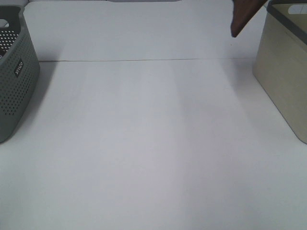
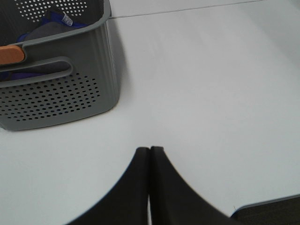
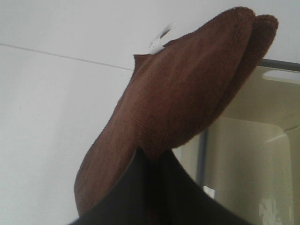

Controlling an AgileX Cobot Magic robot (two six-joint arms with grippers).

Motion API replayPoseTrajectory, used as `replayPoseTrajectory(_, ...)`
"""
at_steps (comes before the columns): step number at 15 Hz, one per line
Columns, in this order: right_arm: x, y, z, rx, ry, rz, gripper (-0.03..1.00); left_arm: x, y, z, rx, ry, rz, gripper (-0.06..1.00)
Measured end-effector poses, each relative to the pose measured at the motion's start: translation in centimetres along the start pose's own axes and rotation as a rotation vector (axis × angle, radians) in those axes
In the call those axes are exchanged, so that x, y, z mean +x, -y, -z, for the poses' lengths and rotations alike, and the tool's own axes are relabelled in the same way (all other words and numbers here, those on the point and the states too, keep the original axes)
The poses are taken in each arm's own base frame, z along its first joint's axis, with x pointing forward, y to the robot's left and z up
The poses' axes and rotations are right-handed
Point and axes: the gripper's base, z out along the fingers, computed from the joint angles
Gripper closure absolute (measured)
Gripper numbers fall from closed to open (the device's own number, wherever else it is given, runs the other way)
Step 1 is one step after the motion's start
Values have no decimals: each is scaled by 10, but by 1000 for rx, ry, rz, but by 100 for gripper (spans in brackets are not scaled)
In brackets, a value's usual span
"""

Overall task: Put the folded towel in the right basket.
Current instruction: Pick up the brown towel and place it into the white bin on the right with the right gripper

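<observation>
The folded brown towel point(image 1: 243, 15) hangs in the air at the top of the exterior view, just left of the beige right basket point(image 1: 283, 72). In the right wrist view my right gripper point(image 3: 151, 157) is shut on the towel point(image 3: 187, 89), with a white tag at its far end and the basket's rim and inside point(image 3: 243, 136) beyond it. My left gripper point(image 2: 149, 151) is shut and empty above the table, near the grey perforated basket point(image 2: 56, 89). Neither gripper itself shows in the exterior view.
The grey left basket point(image 1: 14, 72) stands at the table's left edge and holds blue and grey cloth and an orange item point(image 2: 11, 54). A seam point(image 1: 144, 60) runs across the white table.
</observation>
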Motion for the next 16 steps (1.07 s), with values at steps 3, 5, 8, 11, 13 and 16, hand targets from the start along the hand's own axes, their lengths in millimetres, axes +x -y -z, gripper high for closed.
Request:
replayPoseTrajectory(3,7,58,20,68,29,-122,92,0,0,0,0,0,0,94)
replayPoseTrajectory(5,14,87,32,81,51,-201,92,0,0,0,0,0,0,94)
replayPoseTrajectory(8,22,113,35,63,64,-284,92,0,0,0,0,0,0,94)
replayPoseTrajectory(11,27,124,15,64,29,-342,92,0,0,0,0,0,0,94)
replayPoseTrajectory(13,27,128,-1,67,29,-392,92,0,0,0,0,0,0,94)
replayPoseTrajectory(16,37,137,-19,126,-50,-381,92,0,0,0,0,0,0,94)
